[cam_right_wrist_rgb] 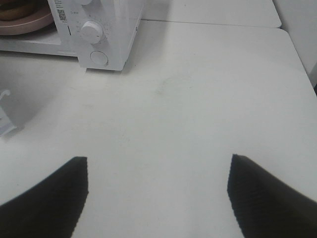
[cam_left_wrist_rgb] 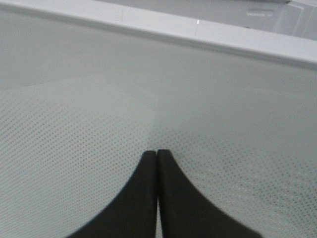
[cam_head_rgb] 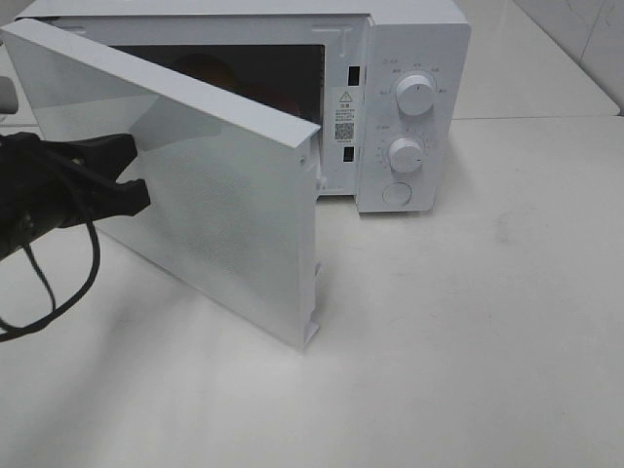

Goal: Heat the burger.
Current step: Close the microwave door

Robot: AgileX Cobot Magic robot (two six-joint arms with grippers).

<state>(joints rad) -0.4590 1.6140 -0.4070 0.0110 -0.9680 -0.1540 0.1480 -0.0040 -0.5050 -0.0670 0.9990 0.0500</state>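
A white microwave stands at the back of the table with its door swung partway out. The burger sits inside on a pink plate; only its brown lower edge shows in the right wrist view. From the exterior high camera it is a dim brown shape in the dark cavity. My left gripper is shut, its fingertips pressed against the door's dotted outer face. My right gripper hangs open above bare table, holding nothing.
The microwave's control panel carries two knobs and a round button. A black cable loops down from the left arm. The white table stretches to the right and front.
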